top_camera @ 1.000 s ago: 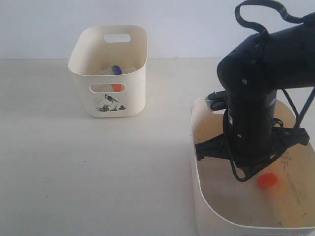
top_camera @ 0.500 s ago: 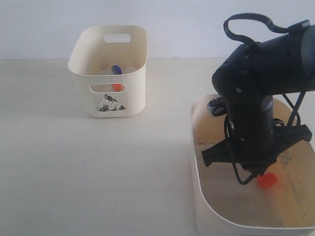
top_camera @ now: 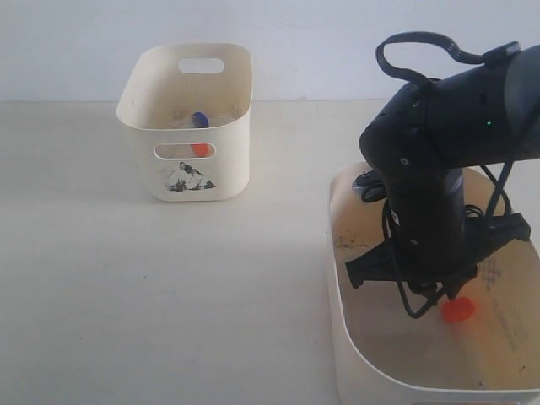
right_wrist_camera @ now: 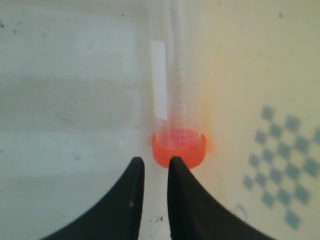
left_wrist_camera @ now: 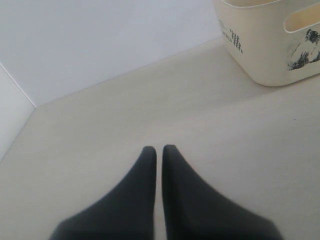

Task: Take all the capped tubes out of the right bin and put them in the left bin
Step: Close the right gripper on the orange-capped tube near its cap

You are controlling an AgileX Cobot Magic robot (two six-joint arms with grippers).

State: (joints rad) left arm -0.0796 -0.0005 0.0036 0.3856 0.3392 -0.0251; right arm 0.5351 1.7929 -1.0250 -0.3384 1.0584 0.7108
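One clear capped tube (right_wrist_camera: pixel 176 90) with an orange-red cap (right_wrist_camera: pixel 178 148) lies on the floor of the right bin (top_camera: pixel 338 342); its cap (top_camera: pixel 458 310) shows in the exterior view beside the black right arm. My right gripper (right_wrist_camera: pixel 155 161) hangs just short of the cap, its jaws parted by a narrow gap with nothing between them; one fingertip (right_wrist_camera: pixel 176 162) overlaps the cap's edge. The left bin (top_camera: pixel 187 181) holds tubes: a blue cap (top_camera: pixel 199 119) and an orange-red cap (top_camera: pixel 200 149) show. My left gripper (left_wrist_camera: pixel 159 149) is shut and empty above the table, with the left bin (left_wrist_camera: pixel 270 50) off to one side of it.
The right arm (top_camera: pixel 430 169) and its cables hide much of the right bin's inside. A faint diamond pattern (right_wrist_camera: pixel 285 165) marks the bin's side wall beside the tube. Bare cream table (top_camera: pixel 169 287) lies between the two bins.
The right arm has shifted only slightly. The bins and the tube have not moved.
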